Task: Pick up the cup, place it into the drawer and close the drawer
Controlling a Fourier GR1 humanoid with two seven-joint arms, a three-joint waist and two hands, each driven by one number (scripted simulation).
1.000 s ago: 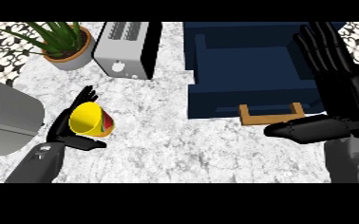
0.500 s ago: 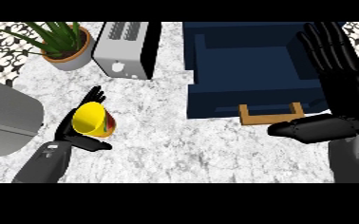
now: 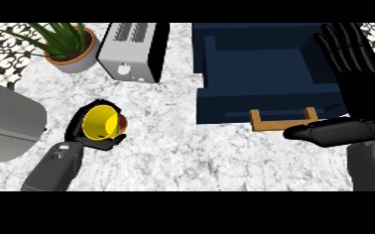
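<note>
A yellow cup (image 3: 100, 123) with a red outside lies tilted on the marble counter at the lower left, its mouth facing up toward me. My left hand (image 3: 86, 140) is curled round it from below and behind, fingers wrapping its rim. The dark blue drawer (image 3: 260, 74) stands pulled open at the upper right, with a wooden handle (image 3: 284, 119) on its front edge. My right hand (image 3: 344, 74) rests open over the drawer's right side, fingers straight and pointing away, thumb (image 3: 322, 130) stretched out just right of the handle.
A silver toaster (image 3: 132, 51) stands behind the cup. A potted green plant (image 3: 64, 43) sits at the back left. A grey rounded object (image 3: 18, 124) fills the left edge next to my left forearm.
My left hand with the cup has shifted slightly right and up, and its fingers have closed further round the cup. The right hand has barely moved.
</note>
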